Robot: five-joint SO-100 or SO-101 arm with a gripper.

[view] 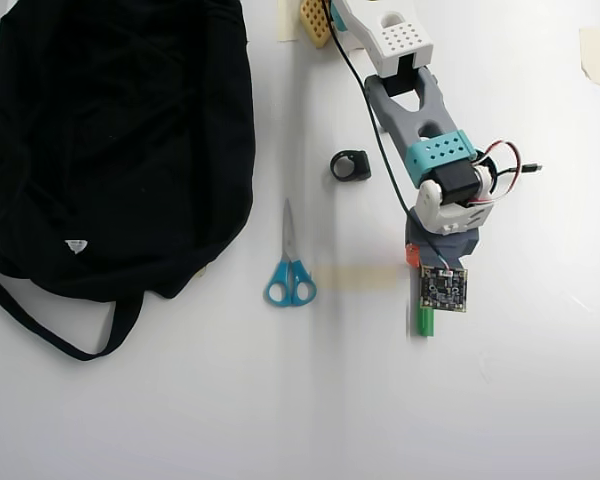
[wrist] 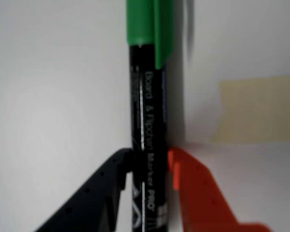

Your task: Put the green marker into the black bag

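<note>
The green marker [wrist: 147,121] has a black barrel with white lettering and a bright green cap. In the wrist view it runs straight up between my black finger [wrist: 113,174] and orange finger [wrist: 183,179]. Both press against the barrel, so my gripper [wrist: 150,157] is shut on it. In the overhead view only the green cap [view: 426,322] sticks out below my wrist camera board, right of centre. The black bag [view: 110,130] lies far to the left on the white table, its strap [view: 50,335] trailing below it.
Blue-handled scissors [view: 290,275] lie between the bag and my arm [view: 430,130]. A small black ring-shaped part [view: 350,165] sits above them. A beige tape patch [view: 360,275] is stuck on the table beside the gripper and also shows in the wrist view [wrist: 258,111].
</note>
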